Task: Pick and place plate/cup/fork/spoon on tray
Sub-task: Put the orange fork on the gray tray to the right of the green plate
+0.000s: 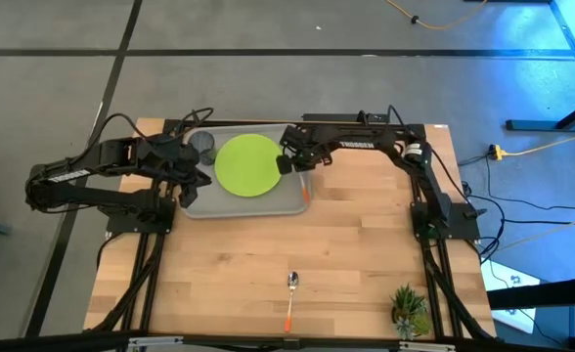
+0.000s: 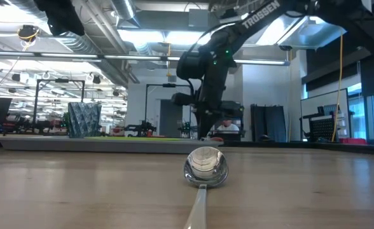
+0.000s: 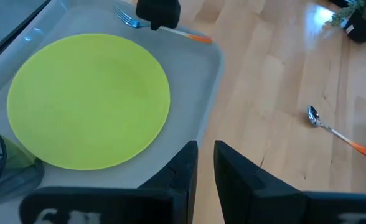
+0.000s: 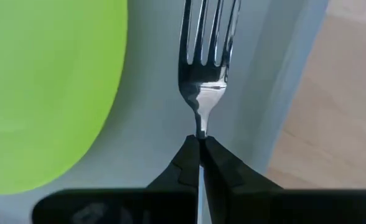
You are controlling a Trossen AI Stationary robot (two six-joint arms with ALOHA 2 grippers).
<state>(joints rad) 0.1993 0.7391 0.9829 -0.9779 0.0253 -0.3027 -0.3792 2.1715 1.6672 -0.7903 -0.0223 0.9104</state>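
The light grey tray (image 1: 195,205) lies at the table's far side. On it rest the lime-green plate (image 1: 246,164) and the dark grey cup (image 1: 202,145), which stands at the tray's far left corner. My right gripper (image 1: 289,162) is over the tray's right part, shut on the fork (image 4: 203,68), between the plate and the right rim. My left gripper (image 3: 206,148) hovers over the tray's near left edge, empty, its fingers a narrow gap apart. The orange-handled spoon (image 1: 290,293) lies on the bare table near the front edge. My right gripper pinches the fork's thin metal neck (image 4: 201,127), just behind the tines, between its two fingertips. The fingers come from above and lie across the fork. The tines point away over the tray floor, and the orange handle (image 3: 198,38) trails toward the tray's right rim. Whether the fork rests on the tray does not show.
A small potted plant (image 1: 408,308) stands at the table's near right corner. Bare wood lies between the tray and the spoon. In the low view the spoon's bowl (image 2: 206,166) is close in front, and the tray's rim (image 2: 110,144) is behind it.
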